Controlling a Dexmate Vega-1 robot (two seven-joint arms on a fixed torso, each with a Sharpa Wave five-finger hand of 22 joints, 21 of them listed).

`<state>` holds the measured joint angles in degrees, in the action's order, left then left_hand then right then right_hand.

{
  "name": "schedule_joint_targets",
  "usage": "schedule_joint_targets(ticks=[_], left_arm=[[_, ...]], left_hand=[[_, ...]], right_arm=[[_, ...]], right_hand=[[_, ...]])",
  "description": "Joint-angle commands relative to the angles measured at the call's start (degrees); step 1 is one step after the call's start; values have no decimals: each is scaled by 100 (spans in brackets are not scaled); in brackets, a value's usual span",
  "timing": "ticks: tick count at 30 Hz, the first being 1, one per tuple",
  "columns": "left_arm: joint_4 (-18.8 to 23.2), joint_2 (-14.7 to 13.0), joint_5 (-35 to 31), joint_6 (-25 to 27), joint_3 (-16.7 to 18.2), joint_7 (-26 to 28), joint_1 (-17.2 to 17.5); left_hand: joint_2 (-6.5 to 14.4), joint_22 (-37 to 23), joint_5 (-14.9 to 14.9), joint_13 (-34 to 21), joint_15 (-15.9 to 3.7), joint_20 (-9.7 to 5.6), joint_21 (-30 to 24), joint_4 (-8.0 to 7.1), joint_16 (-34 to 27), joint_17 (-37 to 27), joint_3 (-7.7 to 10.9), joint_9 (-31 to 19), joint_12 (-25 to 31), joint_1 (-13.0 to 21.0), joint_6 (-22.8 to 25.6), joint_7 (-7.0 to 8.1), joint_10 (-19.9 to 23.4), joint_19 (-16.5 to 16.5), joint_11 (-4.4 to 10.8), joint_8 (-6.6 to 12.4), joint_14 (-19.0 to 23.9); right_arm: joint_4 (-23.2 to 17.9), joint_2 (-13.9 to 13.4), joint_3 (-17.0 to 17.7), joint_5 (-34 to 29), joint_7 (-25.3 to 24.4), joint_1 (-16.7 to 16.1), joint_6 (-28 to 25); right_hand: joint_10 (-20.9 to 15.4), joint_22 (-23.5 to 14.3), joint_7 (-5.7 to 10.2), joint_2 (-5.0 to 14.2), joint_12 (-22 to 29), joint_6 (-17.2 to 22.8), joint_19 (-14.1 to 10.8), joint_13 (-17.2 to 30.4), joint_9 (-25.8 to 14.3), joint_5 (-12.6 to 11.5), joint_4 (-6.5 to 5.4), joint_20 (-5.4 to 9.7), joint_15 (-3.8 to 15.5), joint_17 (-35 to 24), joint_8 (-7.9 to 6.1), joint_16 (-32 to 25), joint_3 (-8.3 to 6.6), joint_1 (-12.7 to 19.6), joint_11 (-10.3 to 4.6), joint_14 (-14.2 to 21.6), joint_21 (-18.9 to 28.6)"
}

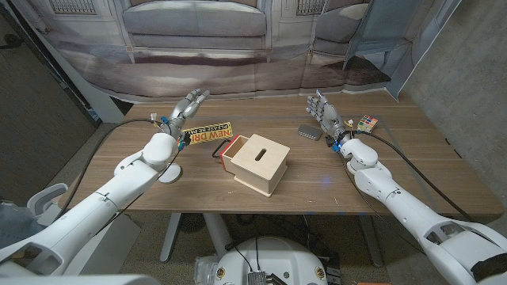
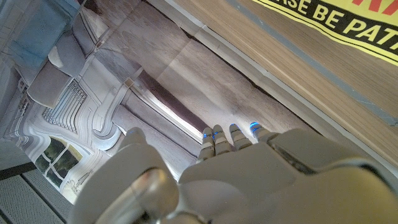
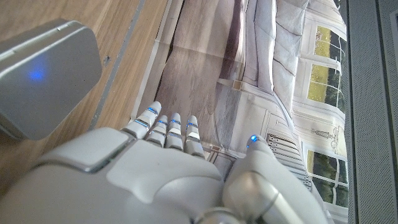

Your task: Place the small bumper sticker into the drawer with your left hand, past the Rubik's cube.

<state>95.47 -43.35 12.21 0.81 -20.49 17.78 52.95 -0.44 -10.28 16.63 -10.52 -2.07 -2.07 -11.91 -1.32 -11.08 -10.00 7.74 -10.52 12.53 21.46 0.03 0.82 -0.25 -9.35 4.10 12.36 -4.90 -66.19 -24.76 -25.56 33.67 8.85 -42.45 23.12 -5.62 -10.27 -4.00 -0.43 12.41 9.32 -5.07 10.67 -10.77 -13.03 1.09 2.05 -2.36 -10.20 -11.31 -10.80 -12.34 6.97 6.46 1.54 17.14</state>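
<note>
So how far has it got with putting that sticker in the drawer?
Barely started. The sticker lies on the table beside the wooden drawer box. The left hand hovers near it, fingers apart, holding nothing. Grasping it and placing it inside remain.

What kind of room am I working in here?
Probably a lab or test bay, not a home: a printed backdrop showing a sofa hangs behind the wooden table, with a bare concrete wall at the side.
</note>
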Motion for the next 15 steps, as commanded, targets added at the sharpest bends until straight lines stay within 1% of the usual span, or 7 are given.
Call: schedule_joint_targets(ticks=[1, 5, 7, 9, 15], left_arm=[[33, -86, -160, 125, -18, 15, 0], [70, -101, -236, 196, -28, 75, 7], [116, -123, -318, 269, -49, 124, 16], [128, -127, -334, 286, -51, 129, 20], [276, -200, -474, 472, -54, 231, 95]], left_hand=[[3, -11, 6, -32, -16, -263, -56, 46, -22, -28, -3, -30, 36, 98, 25, 22, 23, 43, 29, 49, 13], [4, -12, 5, -32, -18, -254, -54, 50, -14, -29, -5, -31, 27, 107, 30, 25, 11, 46, 28, 46, 4], [5, -12, 5, -32, -69, -266, -61, 60, -1, -27, -9, -31, 21, 127, 55, 87, 16, 82, 69, 46, -6], [5, -12, 5, -32, -87, -268, -64, 63, 4, -26, -10, -32, 17, 134, 57, 97, 12, 95, 67, 44, -12], [6, -12, 6, -32, -92, -261, -59, 77, 14, -23, -11, -32, 1, 161, 58, 121, -8, 101, 76, 35, -18]], right_arm=[[31, 42, -11, -14, -48, 21, -11], [16, 38, -10, -28, -64, 20, -2], [5, 34, -10, -34, -64, 19, 6], [13, 33, -15, -45, -56, 22, 23], [-20, 18, -25, -53, -44, 8, 20]], right_hand=[[-51, -8, -15, 48, 46, 14, -54, 19, -18, 11, 38, 21, -24, -14, -8, -18, -9, 34, 9, 44, -43], [-73, -8, -1, 49, 53, 37, -62, 19, -18, 12, 44, 32, -12, -13, -16, -20, -7, 38, -16, 60, -54], [-71, -8, 7, 49, 51, 43, -65, 19, -18, 12, 47, 41, 5, -13, -17, -18, -6, 40, -33, 60, -59], [-71, -7, 6, 50, 50, 48, -62, 19, -17, 12, 49, 43, 13, -12, -19, -14, -5, 41, -38, 55, -65], [-77, -7, 5, 51, 49, 48, -59, 19, -17, 12, 54, 42, 11, -12, -17, -8, -3, 46, -28, 49, -80]])
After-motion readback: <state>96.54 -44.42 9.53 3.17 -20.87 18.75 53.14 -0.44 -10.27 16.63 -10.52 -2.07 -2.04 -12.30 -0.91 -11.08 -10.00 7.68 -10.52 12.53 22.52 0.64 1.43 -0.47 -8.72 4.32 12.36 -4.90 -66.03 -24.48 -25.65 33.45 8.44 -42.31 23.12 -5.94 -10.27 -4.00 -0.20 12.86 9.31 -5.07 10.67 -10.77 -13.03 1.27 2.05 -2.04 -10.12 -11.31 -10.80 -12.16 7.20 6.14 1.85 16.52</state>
